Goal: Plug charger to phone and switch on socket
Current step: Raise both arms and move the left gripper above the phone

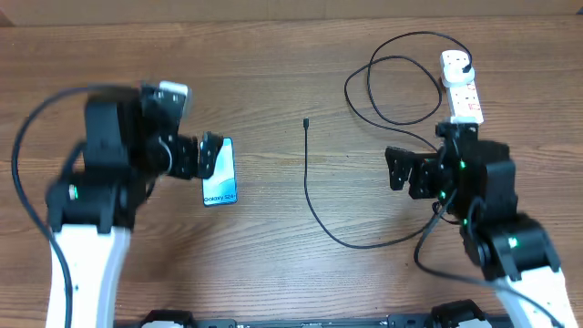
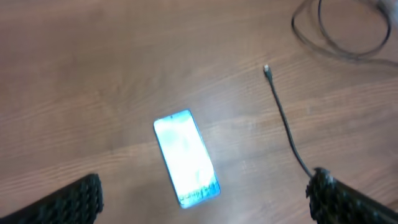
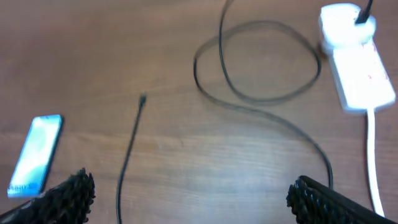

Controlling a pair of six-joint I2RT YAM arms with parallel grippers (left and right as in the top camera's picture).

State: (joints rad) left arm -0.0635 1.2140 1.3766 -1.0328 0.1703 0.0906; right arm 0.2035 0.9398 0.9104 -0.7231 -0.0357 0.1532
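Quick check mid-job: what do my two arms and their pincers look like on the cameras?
The left arm and right arm each have white lower links, black joint housings with small green lights and black cables alongside. The left pincer and right pincer are black, with knobbly textured fingers.

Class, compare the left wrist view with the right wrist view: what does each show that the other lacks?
Only left wrist: the left gripper, open. Only right wrist: the socket, its thick white cord and the right gripper, open. Both: the phone on the table and the charger, its connector tip lying apart from the phone.
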